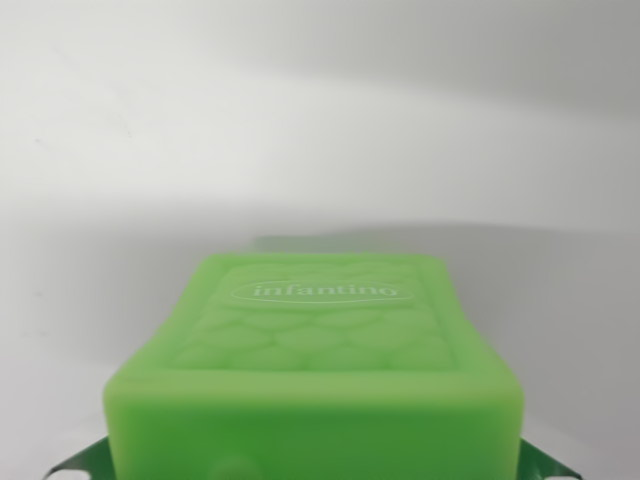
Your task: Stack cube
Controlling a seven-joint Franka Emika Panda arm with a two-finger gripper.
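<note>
A soft green cube (315,340) fills the lower half of the wrist view, very close to the camera. Its upper face has a scale pattern and an oval with the word "infantino". My gripper (305,468) sits at the bottom edge, shut on the green cube. Only two shiny finger parts show, one at the wrist view's left (62,465) and one at its right (545,460), each pressed against a side of the cube. The fingertips are hidden behind the cube. No other cube is in view.
A plain white surface (320,120) spreads behind and around the cube, with a soft grey shadow across it. A faint greenish tint (300,242) lies on the surface just past the cube's far edge.
</note>
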